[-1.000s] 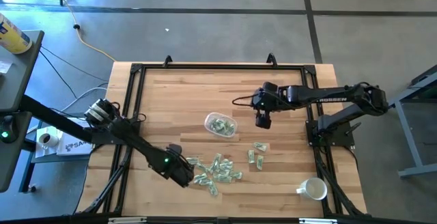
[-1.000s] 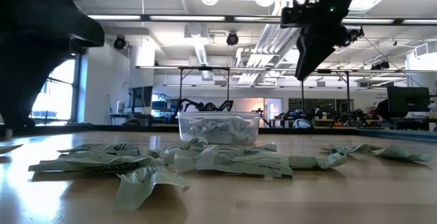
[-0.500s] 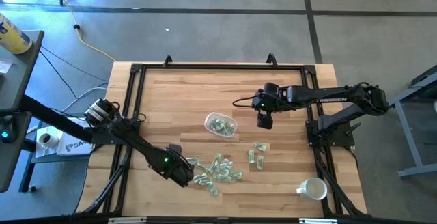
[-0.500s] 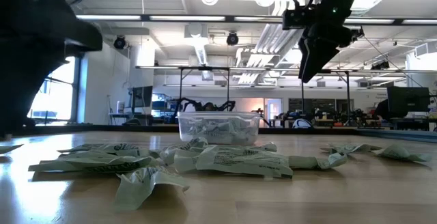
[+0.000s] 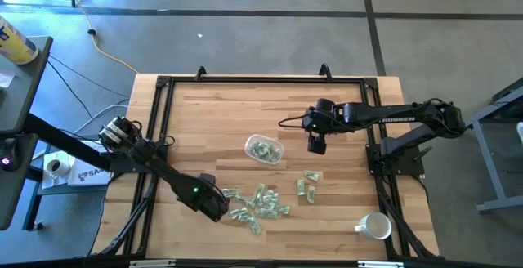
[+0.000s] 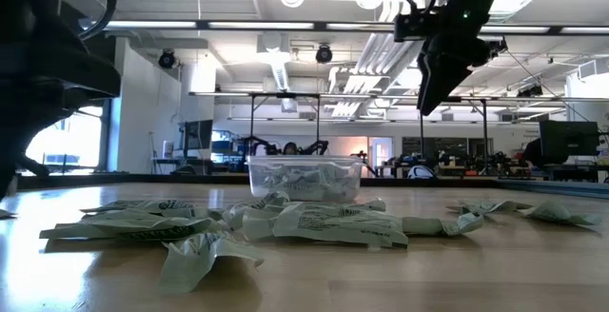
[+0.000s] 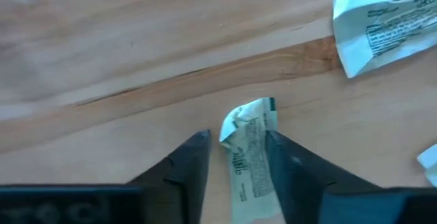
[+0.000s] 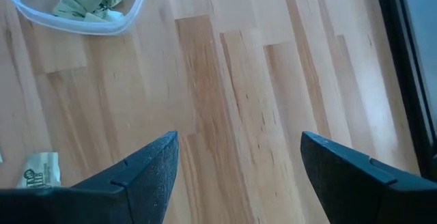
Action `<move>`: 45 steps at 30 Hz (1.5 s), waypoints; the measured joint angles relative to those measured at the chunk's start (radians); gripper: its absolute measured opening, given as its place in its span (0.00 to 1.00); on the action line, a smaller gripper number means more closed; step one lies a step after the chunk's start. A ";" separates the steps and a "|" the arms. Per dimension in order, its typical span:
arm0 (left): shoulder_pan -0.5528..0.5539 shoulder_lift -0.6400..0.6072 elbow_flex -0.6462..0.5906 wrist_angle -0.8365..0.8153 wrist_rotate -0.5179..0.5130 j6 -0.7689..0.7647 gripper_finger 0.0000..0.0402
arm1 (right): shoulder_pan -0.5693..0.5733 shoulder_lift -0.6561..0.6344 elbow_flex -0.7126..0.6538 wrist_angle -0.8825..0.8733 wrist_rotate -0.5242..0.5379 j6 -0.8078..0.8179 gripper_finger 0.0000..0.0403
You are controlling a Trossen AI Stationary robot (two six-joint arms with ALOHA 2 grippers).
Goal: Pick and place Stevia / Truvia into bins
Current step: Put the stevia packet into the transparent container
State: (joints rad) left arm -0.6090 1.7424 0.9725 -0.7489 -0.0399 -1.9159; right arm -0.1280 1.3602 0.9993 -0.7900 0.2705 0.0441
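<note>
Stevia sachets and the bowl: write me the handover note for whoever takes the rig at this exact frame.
Left gripper: low at the near-left end of the pile, fingers closing around one sachet but not yet pinching it.
Right gripper: open and empty, hanging above bare wood just right of the bowl.
Done: the clear bowl at mid-table already holds several sachets.
Left: the main pile of sachets near the front edge, plus a few loose sachets to its right. A white mug stands at the near-right corner; it is not the target.
Next, probably: finish gripping the sachet, lift it and carry it to the bowl.
</note>
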 joint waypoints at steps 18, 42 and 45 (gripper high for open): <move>0.292 -0.101 -0.006 -0.088 -0.228 0.516 0.12 | 0.006 -0.102 0.000 0.001 0.154 0.051 0.73; 0.755 -0.110 0.102 0.421 -0.009 1.370 0.07 | 0.006 -0.130 0.000 -0.128 0.156 0.245 0.73; 0.755 -0.052 0.118 0.440 0.019 1.387 0.08 | 0.006 -0.127 0.000 -0.127 0.139 0.246 0.73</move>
State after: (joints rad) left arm 0.1455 1.6907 1.0903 -0.3092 -0.0207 -0.5287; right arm -0.1215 1.2335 0.9993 -0.9171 0.4097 0.2900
